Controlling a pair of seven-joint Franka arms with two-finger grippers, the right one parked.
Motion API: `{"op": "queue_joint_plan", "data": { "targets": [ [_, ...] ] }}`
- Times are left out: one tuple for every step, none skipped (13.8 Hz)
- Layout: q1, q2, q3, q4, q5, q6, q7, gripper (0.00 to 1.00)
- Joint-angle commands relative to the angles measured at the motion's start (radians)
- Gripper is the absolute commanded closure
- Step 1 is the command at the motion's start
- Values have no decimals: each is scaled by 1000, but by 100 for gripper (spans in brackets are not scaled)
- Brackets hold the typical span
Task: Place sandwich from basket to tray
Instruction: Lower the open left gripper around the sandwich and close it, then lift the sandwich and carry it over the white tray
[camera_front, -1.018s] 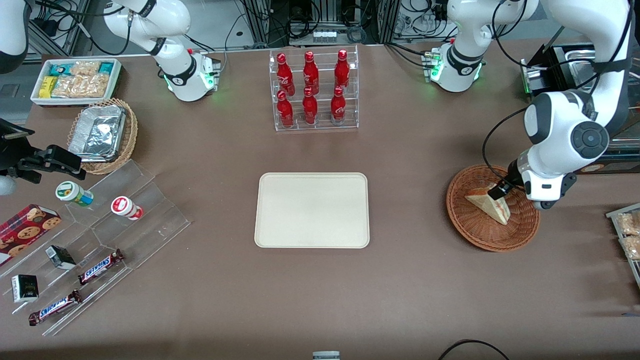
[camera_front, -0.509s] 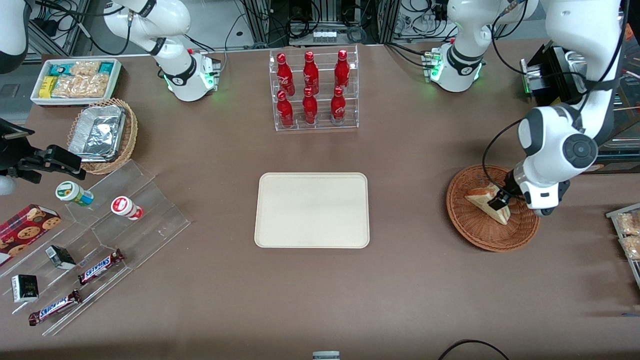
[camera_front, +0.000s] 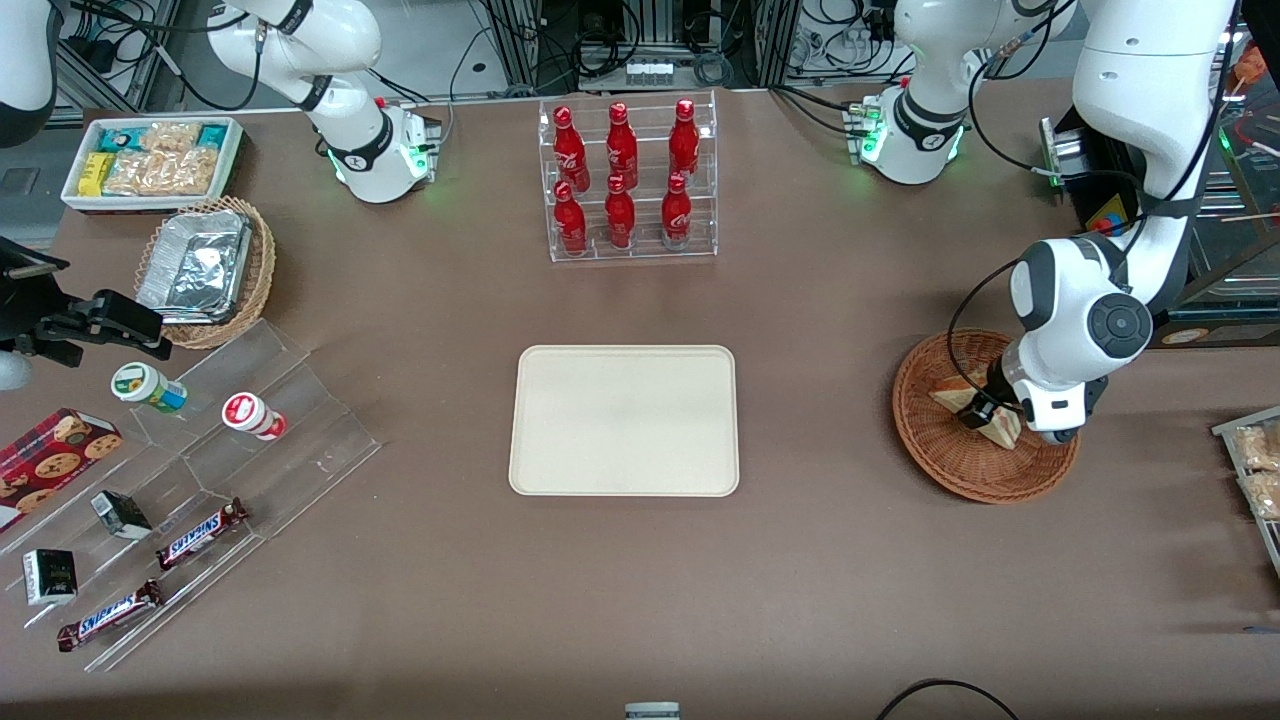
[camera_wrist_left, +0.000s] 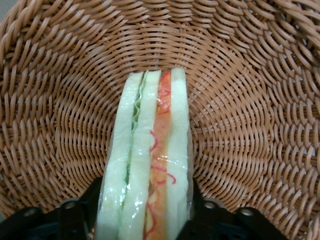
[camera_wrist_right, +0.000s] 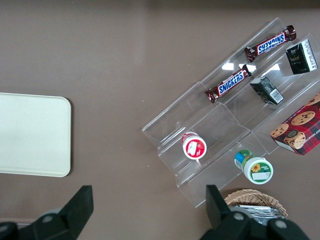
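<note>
The sandwich (camera_front: 948, 397), a pale wedge in clear wrap, lies in the reddish-brown wicker basket (camera_front: 965, 478) toward the working arm's end of the table. My gripper (camera_front: 985, 410) is down in the basket, shut on the sandwich, and covers its middle. The left wrist view shows the sandwich (camera_wrist_left: 150, 145) edge-on, with green and red filling, resting on the basket (camera_wrist_left: 60, 100) weave. One black finger (camera_wrist_left: 94, 200) presses on each flat bread face, with the gripper (camera_wrist_left: 146, 212) straddling the wedge. The cream tray (camera_front: 625, 420) lies bare at the table's middle.
A clear rack of red bottles (camera_front: 627, 180) stands farther from the front camera than the tray. Toward the parked arm's end are a tan basket of foil containers (camera_front: 205, 268), a white snack bin (camera_front: 152, 160) and a clear stepped display (camera_front: 190, 500). Snack packets (camera_front: 1258, 470) lie beside the basket.
The arm has dropped lower and shifted toward the tray's side over the basket. The gripper now sits over the sandwich's middle, hiding more of it.
</note>
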Motion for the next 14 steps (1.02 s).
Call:
{"op": "queue_joint_plan", "data": {
  "targets": [
    [-15, -35, -3, 26, 7, -72, -1, 69],
    [-35, -54, -3, 60, 7, -139, -4, 69],
    [-73, -75, -3, 101, 10, -220, -12, 74],
    [-114, -86, -3, 145, 13, -283, -15, 76],
    [-145, -89, -3, 199, 12, -340, -23, 76],
    [-165, -86, -4, 247, 12, -388, -27, 76],
    [-196, -81, -4, 279, 10, -406, -21, 76],
    [-232, -80, -4, 296, 12, -406, -11, 76],
    [-275, -75, -4, 305, 13, -402, -5, 77],
    [-317, -68, -4, 319, 15, -402, 17, 77],
    [-363, -45, -4, 333, 21, -402, 50, 79],
    [-396, -19, -6, 357, 21, -400, 78, 79],
    [-432, 12, -7, 382, 21, -402, 89, 79],
    [-473, 38, -7, 402, 21, -397, 94, 79]
  ]
}}
